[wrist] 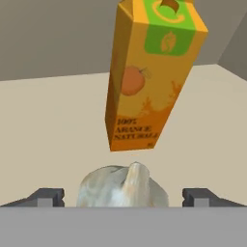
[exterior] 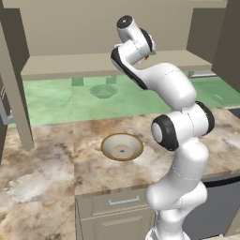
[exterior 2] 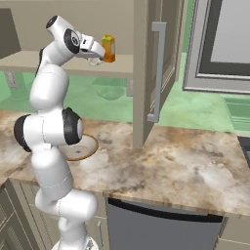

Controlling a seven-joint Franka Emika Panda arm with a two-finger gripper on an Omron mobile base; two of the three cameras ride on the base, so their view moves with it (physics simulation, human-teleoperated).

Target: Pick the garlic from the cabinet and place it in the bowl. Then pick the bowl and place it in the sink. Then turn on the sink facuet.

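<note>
Pointing tip-up toward carton (wrist: pixel 152 72), garlic (wrist: pixel 123 185)

Both base views look forward and down, sharing the counter (exterior: pixel 51 154) and bowl (exterior: pixel 122 146); the hand view sits close to the cabinet (wrist: pixel 48 120) shelf.

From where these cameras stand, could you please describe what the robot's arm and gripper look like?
The arm is glossy white with rounded, bulbous segments, and its joints carry black bands and dark round end caps. No cables or markings show. The gripper has two small dark grey fingers with blocky, squared tips.
</note>
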